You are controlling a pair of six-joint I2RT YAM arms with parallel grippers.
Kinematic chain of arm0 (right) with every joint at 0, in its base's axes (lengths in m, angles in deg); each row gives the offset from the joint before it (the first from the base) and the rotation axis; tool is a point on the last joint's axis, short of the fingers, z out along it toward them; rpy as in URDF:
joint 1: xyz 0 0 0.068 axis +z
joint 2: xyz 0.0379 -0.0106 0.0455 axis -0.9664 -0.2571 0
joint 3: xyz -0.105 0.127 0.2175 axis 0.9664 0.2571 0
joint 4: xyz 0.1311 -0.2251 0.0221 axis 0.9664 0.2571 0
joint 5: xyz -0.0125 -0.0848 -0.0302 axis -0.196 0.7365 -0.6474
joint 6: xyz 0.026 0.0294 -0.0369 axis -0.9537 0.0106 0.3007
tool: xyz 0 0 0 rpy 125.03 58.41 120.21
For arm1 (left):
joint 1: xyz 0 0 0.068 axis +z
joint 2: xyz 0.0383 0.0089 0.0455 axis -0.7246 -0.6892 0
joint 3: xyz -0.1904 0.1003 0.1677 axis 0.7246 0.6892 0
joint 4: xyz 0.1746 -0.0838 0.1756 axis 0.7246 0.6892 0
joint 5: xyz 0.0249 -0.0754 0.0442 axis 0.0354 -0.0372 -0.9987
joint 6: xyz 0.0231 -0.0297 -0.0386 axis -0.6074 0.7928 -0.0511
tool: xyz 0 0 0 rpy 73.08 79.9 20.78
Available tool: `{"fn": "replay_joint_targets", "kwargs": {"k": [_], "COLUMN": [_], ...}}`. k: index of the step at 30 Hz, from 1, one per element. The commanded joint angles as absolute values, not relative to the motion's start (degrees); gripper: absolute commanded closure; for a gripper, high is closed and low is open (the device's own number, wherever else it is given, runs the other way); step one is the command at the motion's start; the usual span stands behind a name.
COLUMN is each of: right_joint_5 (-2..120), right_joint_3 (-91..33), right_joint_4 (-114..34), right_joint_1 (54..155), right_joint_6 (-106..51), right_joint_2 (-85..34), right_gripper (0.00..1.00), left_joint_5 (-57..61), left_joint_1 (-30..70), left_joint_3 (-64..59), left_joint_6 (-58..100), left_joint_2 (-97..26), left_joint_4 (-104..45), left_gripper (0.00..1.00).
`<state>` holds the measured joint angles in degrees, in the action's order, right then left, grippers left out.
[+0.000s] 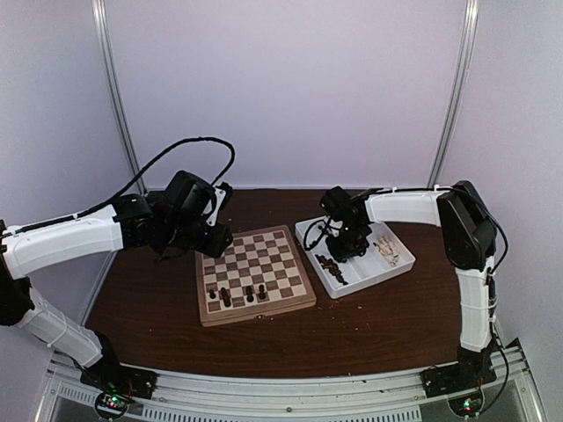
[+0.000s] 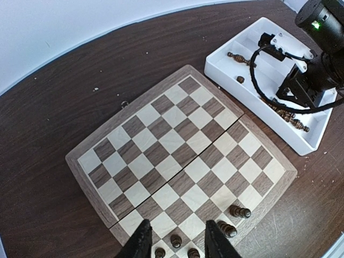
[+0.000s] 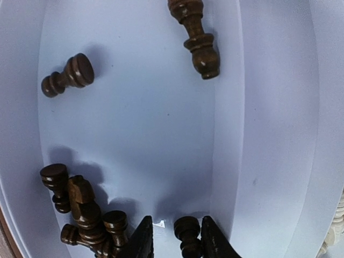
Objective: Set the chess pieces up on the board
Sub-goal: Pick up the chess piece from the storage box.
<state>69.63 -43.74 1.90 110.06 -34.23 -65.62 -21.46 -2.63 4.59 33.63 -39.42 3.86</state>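
The board [image 1: 255, 272] lies mid-table, also in the left wrist view [image 2: 183, 156]. Several dark chess pieces [image 1: 237, 294] stand along its near edge [image 2: 236, 211]. My left gripper [image 2: 177, 239] is open and empty, hovering over that near row; in the top view it hangs by the board's left far corner [image 1: 207, 242]. My right gripper [image 1: 343, 251] is down in the white tray [image 1: 308, 230]. Its open jaws [image 3: 176, 239] straddle one lying dark piece [image 3: 187, 231], which rests near the right finger. More dark pieces lie loose in that compartment [image 3: 80, 209].
A dark pawn [image 3: 67, 75] and a longer dark piece [image 3: 199, 40] lie farther along the tray compartment. The compartment wall [image 3: 231, 107] is right beside the right finger. Pale cream pieces [image 1: 387, 251] fill the tray's right compartment.
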Motion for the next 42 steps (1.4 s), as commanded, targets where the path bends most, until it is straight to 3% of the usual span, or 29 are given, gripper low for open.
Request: {"fn": "replay_joint_targets", "kwargs": {"k": [1,14,22,42], "right_joint_5": [71.4,71.2,71.4,71.2], "right_joint_3": [-42.2,-41.2,-41.3,-41.5], "right_joint_4": [2.6,2.2,2.1,1.5], "right_joint_1": [109.5,109.5,109.5,109.5], "right_joint_6": [-34.6,-34.8,-34.5,-34.6], "right_joint_2": [-62.2,-60.3,-60.9,-63.1], "right_gripper": [0.71,0.79,0.76,0.82], "left_joint_5": [-20.4,-20.6,-20.6,-21.0], "left_joint_1": [-2.2,-2.2,-2.2,-2.2], "left_joint_3": [4.5,4.6,4.8,5.0], "left_joint_6": [33.0,33.1,33.2,33.5], "left_joint_2": [-40.0,-39.8,-39.6,-39.6], "left_joint_4": [1.2,1.6,1.7,2.0], "left_gripper": [0.66,0.65,0.65,0.65]}}
